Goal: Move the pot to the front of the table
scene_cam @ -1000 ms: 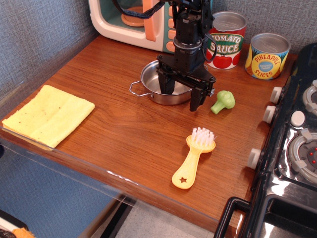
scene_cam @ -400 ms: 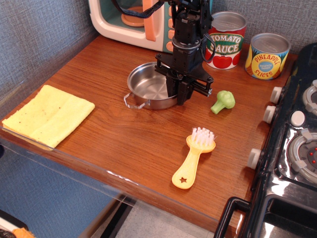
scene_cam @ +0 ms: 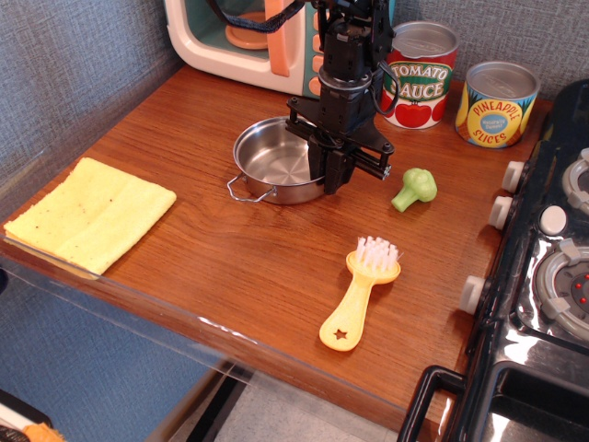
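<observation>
Reddish wood table (scene_cam: 212, 267) is seen with the pot (scene_cam: 272, 166) at upper centre, its right rim clamped by the gripper (scene_cam: 333, 177), and the front edge lies toward lower left.

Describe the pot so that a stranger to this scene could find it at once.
Find the toy microwave at the back of the wooden table. Just in front of it sits the pot, with the black gripper at its right rim. Unlike the labelled cans nearby, it is shallow, bare steel, with wire loop handles.
</observation>
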Controlling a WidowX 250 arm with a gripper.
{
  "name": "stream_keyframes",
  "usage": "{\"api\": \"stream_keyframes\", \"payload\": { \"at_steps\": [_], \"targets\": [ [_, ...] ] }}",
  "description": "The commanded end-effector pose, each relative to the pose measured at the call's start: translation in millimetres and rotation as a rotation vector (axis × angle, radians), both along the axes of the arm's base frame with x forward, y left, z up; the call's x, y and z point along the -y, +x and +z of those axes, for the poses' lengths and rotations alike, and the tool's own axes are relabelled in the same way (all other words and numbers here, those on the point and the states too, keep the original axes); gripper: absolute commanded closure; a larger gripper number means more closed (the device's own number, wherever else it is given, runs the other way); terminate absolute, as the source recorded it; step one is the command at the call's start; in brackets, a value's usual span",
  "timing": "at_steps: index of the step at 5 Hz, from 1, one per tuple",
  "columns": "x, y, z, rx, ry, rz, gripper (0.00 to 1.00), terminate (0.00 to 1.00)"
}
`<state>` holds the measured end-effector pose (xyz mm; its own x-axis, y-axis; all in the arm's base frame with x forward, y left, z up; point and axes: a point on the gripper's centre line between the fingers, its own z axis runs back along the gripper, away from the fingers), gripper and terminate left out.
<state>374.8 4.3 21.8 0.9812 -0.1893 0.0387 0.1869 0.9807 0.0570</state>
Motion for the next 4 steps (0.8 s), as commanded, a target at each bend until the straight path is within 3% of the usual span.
{"api": "stream_keyframes", "payload": {
  "at_steps": [1,2,4],
  "targets": [
    [-17,15,77,0.209,-0.016,-0.014,1.0,0.0],
    [-19,0,94,0.241,-0.027,-0.016,1.0,0.0],
    [-10,-67,81,0.163,-0.034,-0.013,1.0,0.0]
  ]
}}
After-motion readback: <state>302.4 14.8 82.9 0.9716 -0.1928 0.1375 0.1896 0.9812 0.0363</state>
